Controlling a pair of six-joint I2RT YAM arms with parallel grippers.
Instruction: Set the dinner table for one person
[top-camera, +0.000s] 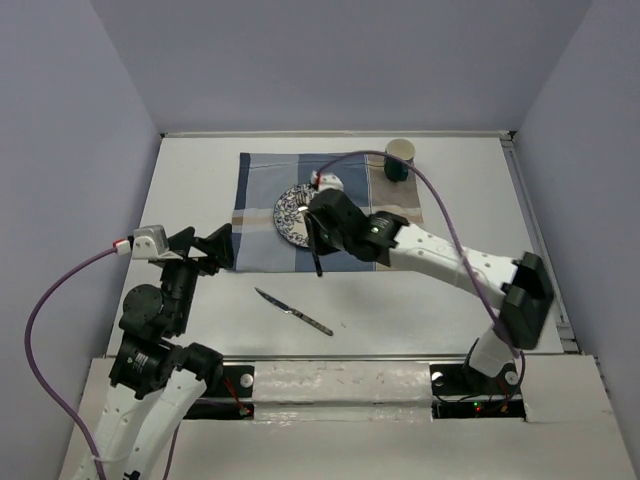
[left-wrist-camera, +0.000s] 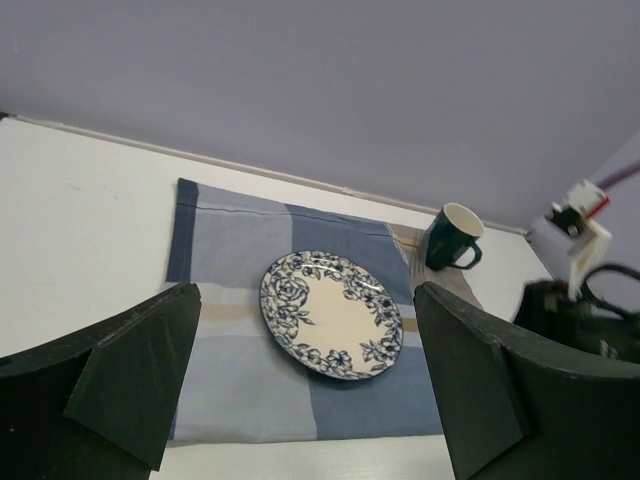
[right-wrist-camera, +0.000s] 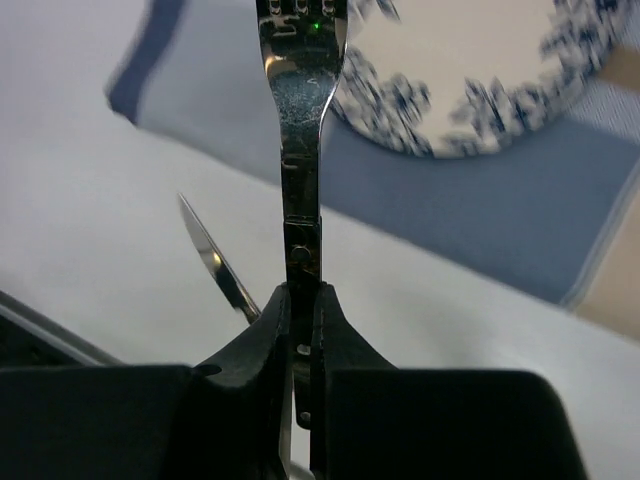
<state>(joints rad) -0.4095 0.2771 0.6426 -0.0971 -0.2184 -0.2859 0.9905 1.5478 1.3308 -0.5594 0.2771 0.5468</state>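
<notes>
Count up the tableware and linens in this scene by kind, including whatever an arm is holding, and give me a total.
floral plate: 1
dark green mug: 1
fork: 1
knife: 1
striped cloth: 1
Total: 5

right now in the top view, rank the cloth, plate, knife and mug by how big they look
1. cloth
2. plate, partly hidden
3. knife, longer than the plate but far thinner
4. mug
</notes>
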